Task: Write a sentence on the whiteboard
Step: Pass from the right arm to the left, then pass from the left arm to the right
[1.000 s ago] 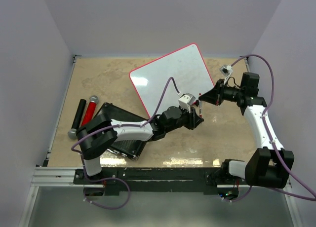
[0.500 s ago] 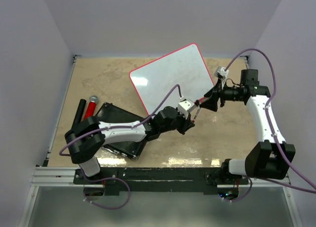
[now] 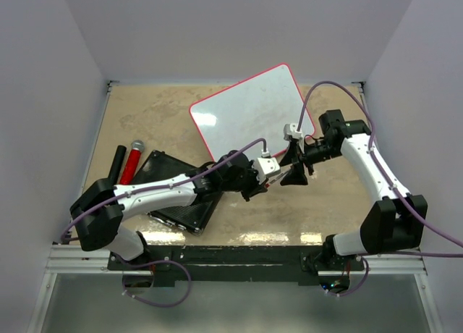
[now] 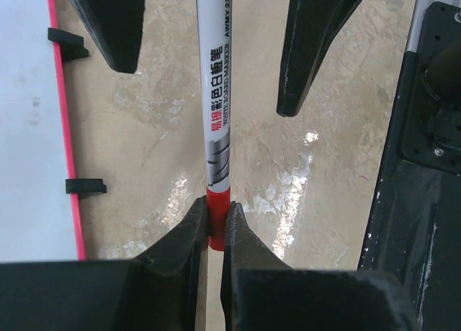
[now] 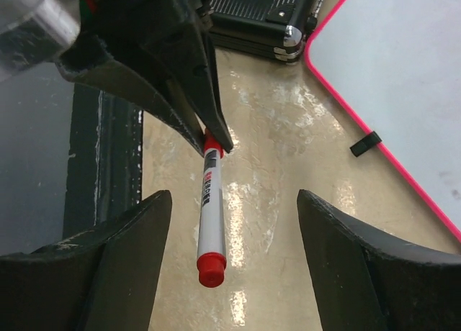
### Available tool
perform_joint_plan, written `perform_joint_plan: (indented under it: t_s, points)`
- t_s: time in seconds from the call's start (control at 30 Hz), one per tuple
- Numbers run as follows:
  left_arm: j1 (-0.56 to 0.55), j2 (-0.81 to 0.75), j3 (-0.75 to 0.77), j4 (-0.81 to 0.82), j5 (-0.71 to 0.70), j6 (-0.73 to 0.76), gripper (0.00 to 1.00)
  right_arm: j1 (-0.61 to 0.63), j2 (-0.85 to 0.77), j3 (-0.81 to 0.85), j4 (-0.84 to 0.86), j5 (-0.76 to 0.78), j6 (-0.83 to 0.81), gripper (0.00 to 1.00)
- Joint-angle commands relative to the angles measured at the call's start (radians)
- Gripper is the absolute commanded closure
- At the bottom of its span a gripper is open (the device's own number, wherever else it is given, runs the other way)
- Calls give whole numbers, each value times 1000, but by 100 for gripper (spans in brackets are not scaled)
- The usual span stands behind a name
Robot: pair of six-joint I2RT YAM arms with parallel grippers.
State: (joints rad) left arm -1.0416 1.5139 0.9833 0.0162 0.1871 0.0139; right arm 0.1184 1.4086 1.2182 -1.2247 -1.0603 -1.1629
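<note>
L gripper (image 4: 215, 223) now clamps marker (image 4: 218, 93) (red end); R gripper (image 5: 232, 198) let go, jaws wide.

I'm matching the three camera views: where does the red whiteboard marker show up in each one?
Top external: marker just right of centre, below the whiteboard.
Left wrist: marker upright, upper centre.
Right wrist: marker lower centre, red end down.
Shared landmark: the whiteboard's red rim.
</note>
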Motion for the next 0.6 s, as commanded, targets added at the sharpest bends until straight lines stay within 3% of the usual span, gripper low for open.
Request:
perform_joint_plan:
  t_s: [0.0,0.2,0.57]
  points:
    - [14,-54,20,-15,38,87,100,20,1,-8,-30,-4,-24,30]
    - [15,-43,25,-47,45,103,100,67,30,-2,-32,-20,5,51]
    - [32,-40,15,-32,45,106,100,107,49,-6,-10,-1,49,66]
